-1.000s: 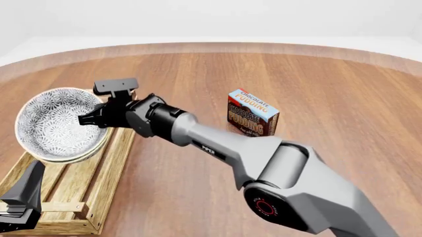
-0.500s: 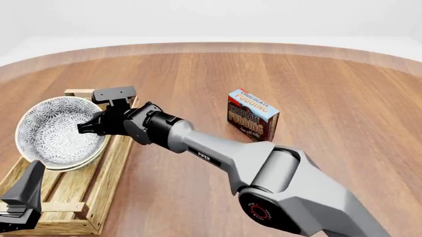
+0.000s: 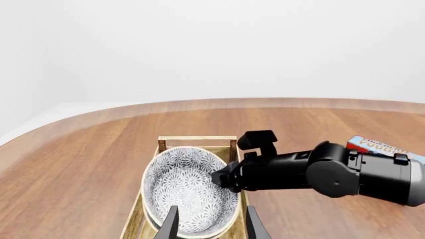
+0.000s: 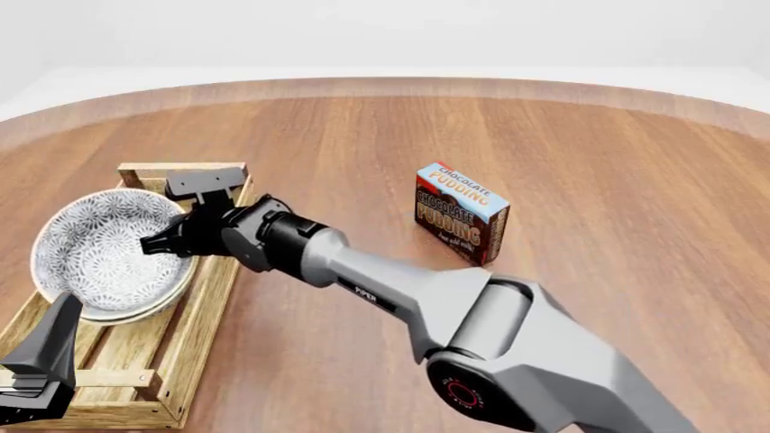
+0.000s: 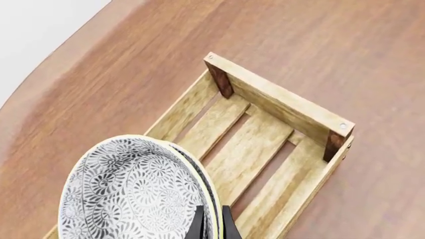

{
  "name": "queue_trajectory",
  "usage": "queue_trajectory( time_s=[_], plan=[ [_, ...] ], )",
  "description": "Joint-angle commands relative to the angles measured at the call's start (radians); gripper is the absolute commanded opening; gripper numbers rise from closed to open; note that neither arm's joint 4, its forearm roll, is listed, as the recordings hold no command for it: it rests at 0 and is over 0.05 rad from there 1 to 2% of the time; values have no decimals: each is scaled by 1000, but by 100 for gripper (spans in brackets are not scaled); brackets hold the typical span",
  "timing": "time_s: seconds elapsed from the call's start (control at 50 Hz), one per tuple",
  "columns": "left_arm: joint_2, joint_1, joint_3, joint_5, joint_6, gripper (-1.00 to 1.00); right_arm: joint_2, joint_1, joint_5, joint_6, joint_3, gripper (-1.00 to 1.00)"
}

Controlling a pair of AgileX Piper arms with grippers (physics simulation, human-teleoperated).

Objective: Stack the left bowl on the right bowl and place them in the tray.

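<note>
Right gripper [image 4: 154, 244] clamps the stacked bowls' [image 4: 103, 253] rim over the tray [image 4: 180, 356]; left gripper [image 3: 209, 226] open

round wooden table [image 4: 601, 162], plain white backdrop [image 3: 212, 45]

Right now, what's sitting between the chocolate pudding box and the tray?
In the front view, only the right arm crosses the bare tabletop between the pudding box and the tray; no other object lies there.
</note>
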Motion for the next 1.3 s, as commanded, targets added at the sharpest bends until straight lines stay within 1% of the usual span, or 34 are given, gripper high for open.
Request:
queue_trajectory(
  time_s=[0.02,0.16,0.18,0.6,0.9,1.06,1.18,1.3],
  plan=[
    [0,0,0,0,0,100,9,-1,17,-3,-41,-100],
    [0,0,0,0,0,100,13,6,25,-10,-47,-100],
    [0,0,0,0,0,100,14,7,28,-13,-50,100],
    [0,0,0,0,0,100,1,11,27,-20,-39,100],
    [0,0,0,0,0,100,-30,-14,52,-29,-37,100],
    [0,0,0,0,0,100,-80,-25,50,-44,3,100],
    [0,0,0,0,0,100,-109,-23,68,-62,8,100],
    [0,0,0,0,0,100,-144,-29,100,-90,-1,100]
  ],
)
